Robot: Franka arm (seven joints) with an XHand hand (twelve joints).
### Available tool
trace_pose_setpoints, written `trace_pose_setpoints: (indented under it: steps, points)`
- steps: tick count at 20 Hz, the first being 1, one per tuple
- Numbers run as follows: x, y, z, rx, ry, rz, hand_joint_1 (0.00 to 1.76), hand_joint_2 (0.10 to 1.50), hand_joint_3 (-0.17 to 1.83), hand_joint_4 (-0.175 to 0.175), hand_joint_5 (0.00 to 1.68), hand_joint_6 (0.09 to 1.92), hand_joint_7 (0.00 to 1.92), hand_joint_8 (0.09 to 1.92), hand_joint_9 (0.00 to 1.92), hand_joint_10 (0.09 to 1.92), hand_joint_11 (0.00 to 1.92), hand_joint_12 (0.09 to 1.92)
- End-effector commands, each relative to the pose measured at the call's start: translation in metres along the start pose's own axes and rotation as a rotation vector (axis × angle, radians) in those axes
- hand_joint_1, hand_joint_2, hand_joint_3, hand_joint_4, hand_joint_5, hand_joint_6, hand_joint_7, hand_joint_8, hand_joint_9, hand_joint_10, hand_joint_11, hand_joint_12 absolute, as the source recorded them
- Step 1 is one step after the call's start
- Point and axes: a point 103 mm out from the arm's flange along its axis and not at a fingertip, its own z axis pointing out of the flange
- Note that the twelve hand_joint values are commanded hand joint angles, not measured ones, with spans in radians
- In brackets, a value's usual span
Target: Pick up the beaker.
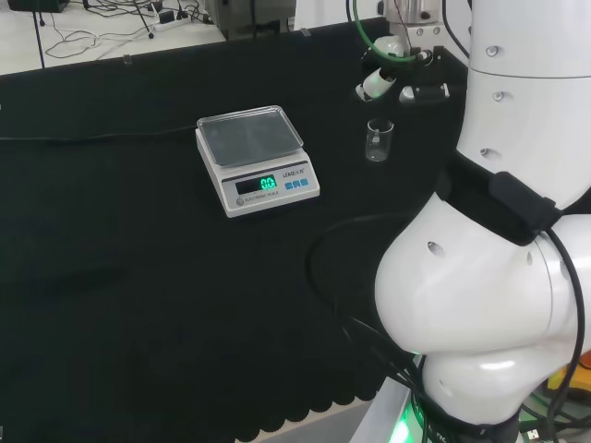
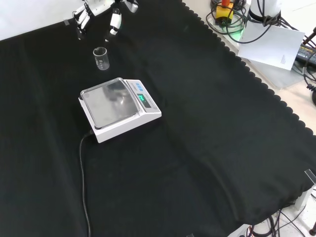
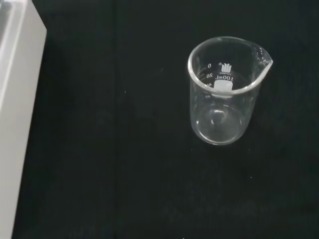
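Small clear glass beaker (image 3: 224,92) with pour spout, empty, upright on black cloth worktop (image 2: 197,148), beside white digital scale (image 2: 118,108). Black-and-white hand (image 2: 98,12) above it, fingers (image 2: 114,22) relaxed, grasping nothing.

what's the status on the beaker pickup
Hand open, above beaker, not touching. Beaker upright on cloth, empty. Scale beside it, apart; nothing in the way.

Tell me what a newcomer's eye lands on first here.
First the white scale with its lit green display, mid-cloth in the head view. Then the small clear beaker, upright and empty, standing apart to the scale's right. The hand hovers just beyond the beaker, fingers relaxed, not touching it.
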Motion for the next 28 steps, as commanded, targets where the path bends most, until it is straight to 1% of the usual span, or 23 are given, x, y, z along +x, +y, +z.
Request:
trace_pose_setpoints:
  steps: [1,3,6,7,11,16,20,21,22,23,25,28]
  points:
    - [-0.012,0.006,0.021,0.019,0.015,0.019,0.69,0.80,0.51,-0.045,0.47,0.26,0.30,0.77,0.39,0.87,0.00,1.47]
    - [-0.015,0.006,0.025,0.017,0.022,0.023,0.69,0.80,0.52,-0.045,0.44,0.33,0.30,0.78,0.39,0.87,0.01,1.47]
    - [-0.019,0.005,0.033,-0.021,0.024,0.028,0.69,0.80,0.53,-0.045,0.40,0.45,0.30,0.78,0.39,0.87,0.01,1.48]
    - [-0.020,0.005,0.037,-0.023,0.025,0.029,0.69,0.80,0.53,-0.046,0.39,0.47,0.30,0.78,0.39,0.87,0.01,1.48]
    - [-0.023,0.007,0.046,-0.009,0.035,0.037,0.69,0.79,0.53,-0.048,0.38,0.50,0.31,0.79,0.40,0.88,0.01,1.48]
    - [-0.020,0.011,0.054,0.002,0.031,0.032,0.70,0.79,0.53,-0.050,0.38,0.51,0.32,0.79,0.40,0.88,0.03,1.48]
    - [-0.017,0.017,0.060,0.031,0.029,0.028,0.70,0.79,0.53,-0.051,0.38,0.52,0.32,0.79,0.41,0.88,0.03,1.48]
    - [-0.016,0.018,0.061,0.055,0.028,0.029,0.69,0.79,0.53,-0.051,0.37,0.52,0.32,0.79,0.41,0.88,0.03,1.48]
    - [-0.016,0.020,0.062,0.091,0.022,0.027,0.68,0.76,0.51,-0.045,0.32,0.49,0.29,0.78,0.36,0.88,0.02,1.48]
    - [-0.015,0.022,0.063,0.108,0.018,0.025,0.66,0.73,0.49,-0.038,0.28,0.45,0.24,0.78,0.29,0.90,0.01,1.47]
    - [-0.015,0.023,0.066,0.122,0.013,0.023,0.63,0.69,0.43,-0.025,0.22,0.35,0.13,0.76,0.14,0.92,0.00,1.43]
    - [-0.016,0.023,0.067,0.123,0.017,0.026,0.62,0.67,0.39,-0.019,0.22,0.26,0.08,0.75,0.06,0.93,0.00,1.39]
